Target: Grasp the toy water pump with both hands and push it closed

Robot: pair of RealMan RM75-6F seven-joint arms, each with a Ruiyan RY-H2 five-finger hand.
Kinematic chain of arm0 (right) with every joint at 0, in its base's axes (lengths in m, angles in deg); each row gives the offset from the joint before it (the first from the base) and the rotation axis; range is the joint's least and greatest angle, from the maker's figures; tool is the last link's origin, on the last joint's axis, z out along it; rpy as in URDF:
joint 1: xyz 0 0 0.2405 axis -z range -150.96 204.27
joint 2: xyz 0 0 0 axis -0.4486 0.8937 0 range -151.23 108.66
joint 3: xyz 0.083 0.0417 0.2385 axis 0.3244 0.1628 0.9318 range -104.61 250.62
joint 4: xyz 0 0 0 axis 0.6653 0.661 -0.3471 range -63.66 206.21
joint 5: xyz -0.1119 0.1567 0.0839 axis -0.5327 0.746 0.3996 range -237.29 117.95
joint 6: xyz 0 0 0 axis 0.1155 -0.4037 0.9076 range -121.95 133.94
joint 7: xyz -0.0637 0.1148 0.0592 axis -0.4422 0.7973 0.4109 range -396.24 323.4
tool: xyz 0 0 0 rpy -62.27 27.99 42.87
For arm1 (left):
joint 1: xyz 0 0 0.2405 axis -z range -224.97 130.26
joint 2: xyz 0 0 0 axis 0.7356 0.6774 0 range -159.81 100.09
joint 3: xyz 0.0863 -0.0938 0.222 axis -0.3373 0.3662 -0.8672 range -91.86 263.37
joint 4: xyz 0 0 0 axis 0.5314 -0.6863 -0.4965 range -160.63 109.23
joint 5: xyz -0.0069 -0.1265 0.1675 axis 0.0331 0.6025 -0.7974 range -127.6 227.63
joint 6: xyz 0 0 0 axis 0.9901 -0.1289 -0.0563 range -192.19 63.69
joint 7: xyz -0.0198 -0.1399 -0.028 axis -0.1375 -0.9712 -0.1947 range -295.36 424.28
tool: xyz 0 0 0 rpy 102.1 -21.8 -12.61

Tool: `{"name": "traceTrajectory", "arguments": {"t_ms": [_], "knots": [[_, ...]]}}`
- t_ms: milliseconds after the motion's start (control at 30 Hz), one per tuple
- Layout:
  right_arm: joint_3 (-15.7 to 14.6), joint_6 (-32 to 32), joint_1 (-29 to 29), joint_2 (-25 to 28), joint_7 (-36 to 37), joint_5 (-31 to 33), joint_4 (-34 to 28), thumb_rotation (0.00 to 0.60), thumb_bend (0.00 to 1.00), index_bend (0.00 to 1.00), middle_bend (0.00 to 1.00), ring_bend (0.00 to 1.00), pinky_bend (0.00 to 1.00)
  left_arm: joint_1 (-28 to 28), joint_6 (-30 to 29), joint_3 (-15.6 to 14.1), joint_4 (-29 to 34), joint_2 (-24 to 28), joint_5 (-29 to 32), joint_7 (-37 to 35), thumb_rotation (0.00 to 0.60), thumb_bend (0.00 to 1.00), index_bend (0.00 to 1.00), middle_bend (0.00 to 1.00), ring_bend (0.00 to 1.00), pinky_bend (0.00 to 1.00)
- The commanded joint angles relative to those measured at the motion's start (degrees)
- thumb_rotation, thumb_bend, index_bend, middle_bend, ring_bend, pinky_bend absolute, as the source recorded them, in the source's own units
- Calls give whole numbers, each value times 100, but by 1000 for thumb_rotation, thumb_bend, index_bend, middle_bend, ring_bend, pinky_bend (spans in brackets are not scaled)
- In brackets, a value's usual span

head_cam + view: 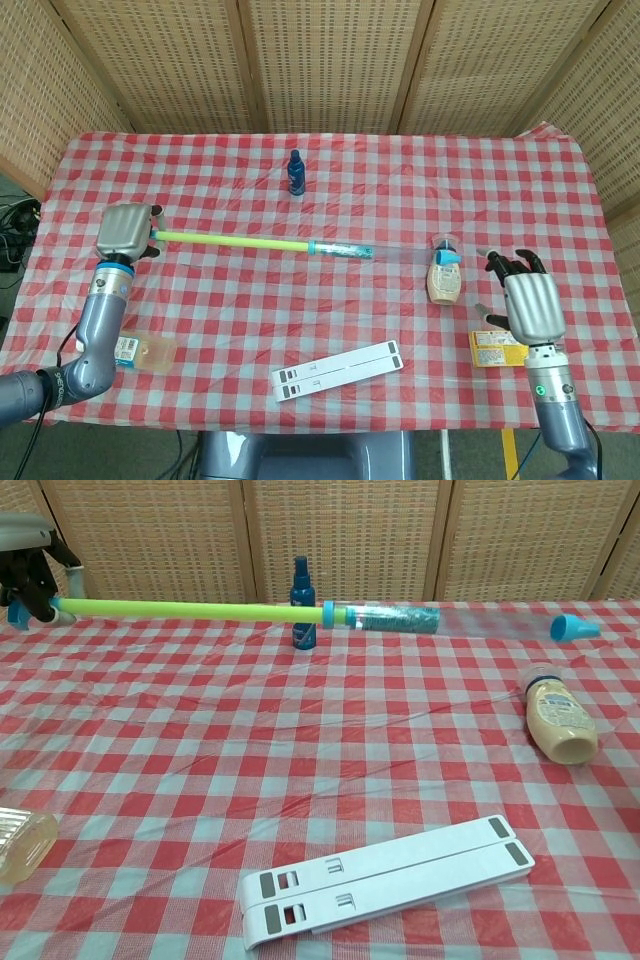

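Left hand (126, 232) grips the extended toy water pump (300, 246) aloft by one end; right hand (528, 306), empty with fingers apart, risks knocking its unsupported tip.

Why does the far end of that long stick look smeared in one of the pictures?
In the chest view the toy pump's clear tube blurs near its blue tip, probably from motion; everything on the table looks sharp. In the head view it looks sharper.
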State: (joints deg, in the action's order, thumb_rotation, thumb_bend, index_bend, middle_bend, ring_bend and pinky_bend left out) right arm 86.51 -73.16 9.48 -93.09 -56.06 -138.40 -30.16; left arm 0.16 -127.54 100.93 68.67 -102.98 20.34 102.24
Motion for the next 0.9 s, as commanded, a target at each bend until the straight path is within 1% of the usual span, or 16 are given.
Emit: {"name": "traceTrajectory", "arguments": {"t_ms": [33, 167, 267, 367, 600, 733, 900], "knots": [[178, 188, -250, -23, -611, 400, -428, 600, 333, 306, 673, 676, 362, 49, -65, 48, 156, 96, 149, 87, 600, 664, 845, 902, 756, 635], [283, 285, -449, -182, -912, 700, -562, 600, 360, 331, 805, 798, 391, 59, -42, 50, 288, 191, 223, 60, 600, 666, 845, 902, 757, 639], [331, 281, -584, -326, -1141, 824, -507, 600, 373, 346, 871, 855, 400, 53, -51, 22, 352, 243, 213, 40, 600, 666, 845, 902, 757, 639], [351, 270, -677, -469, -1239, 932, -436, 600, 385, 352, 914, 892, 414, 42, -67, -4, 393, 285, 202, 11, 600, 666, 845, 902, 757, 639], [380, 298, -832, -667, -1387, 1223, -257, 600, 410, 381, 951, 921, 418, 5, -40, -49, 477, 368, 185, -106, 600, 666, 845, 902, 757, 639], [371, 246, -882, -805, -1334, 1280, -84, 600, 443, 401, 968, 936, 424, -19, -44, -96, 536, 423, 131, -152, 600, 666, 845, 902, 757, 639], [371, 224, -918, -861, -1290, 1326, 19, 600, 467, 383, 971, 939, 427, -31, -30, -120, 553, 457, 123, -200, 600, 666, 845, 902, 757, 639]]}}
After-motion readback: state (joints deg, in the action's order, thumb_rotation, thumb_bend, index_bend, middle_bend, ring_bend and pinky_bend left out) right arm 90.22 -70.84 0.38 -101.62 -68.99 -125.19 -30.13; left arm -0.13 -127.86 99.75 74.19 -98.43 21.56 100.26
